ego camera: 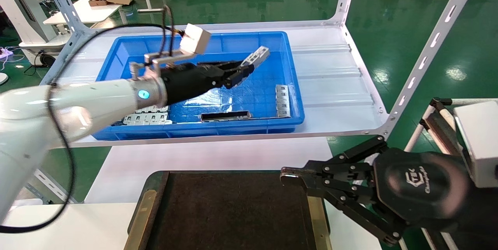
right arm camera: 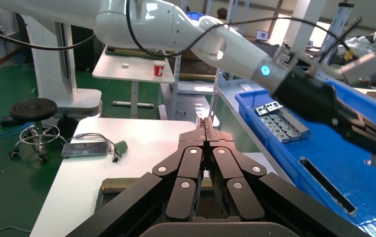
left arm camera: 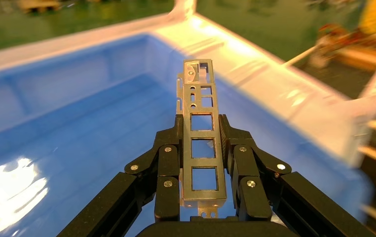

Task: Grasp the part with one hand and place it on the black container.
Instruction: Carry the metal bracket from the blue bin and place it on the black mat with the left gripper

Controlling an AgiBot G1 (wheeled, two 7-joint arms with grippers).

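Nearest me, my right gripper (ego camera: 290,176) is parked with its fingers pressed together and empty, at the right edge of the black container (ego camera: 229,211), which lies on the white table below the shelf. Farther out, my left gripper (ego camera: 243,74) reaches over the blue bin (ego camera: 295,98) on the shelf and is clamped on the part (left arm camera: 202,133), holding it clear above the bin floor. The part's long axis runs in line with my fingers (left arm camera: 169,192), its free end pointing away from me toward the bin's far right corner and tilted upward.
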